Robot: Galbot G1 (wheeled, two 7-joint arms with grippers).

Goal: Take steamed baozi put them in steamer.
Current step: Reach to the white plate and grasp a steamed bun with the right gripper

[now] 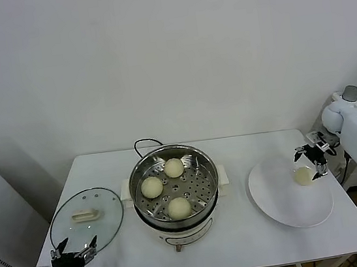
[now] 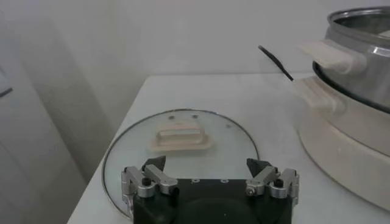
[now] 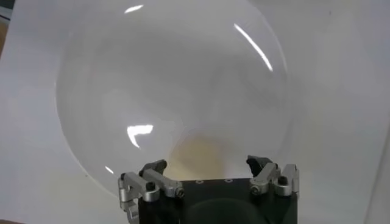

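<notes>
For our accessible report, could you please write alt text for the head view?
Three steamed baozi sit in the open steamer at the table's centre; a fourth bun lies on a white plate, with the open right gripper just over it. The glass lid lies left of the steamer, near the open left gripper.

The head camera is looking down on the whole table [image 1: 245, 243]. The left wrist camera is sitting low, facing the glass lid [image 2: 183, 143] and steamer [image 2: 359, 79]; the right wrist camera is hovering close over the plate [image 3: 122, 73], shared with the head view.
</notes>
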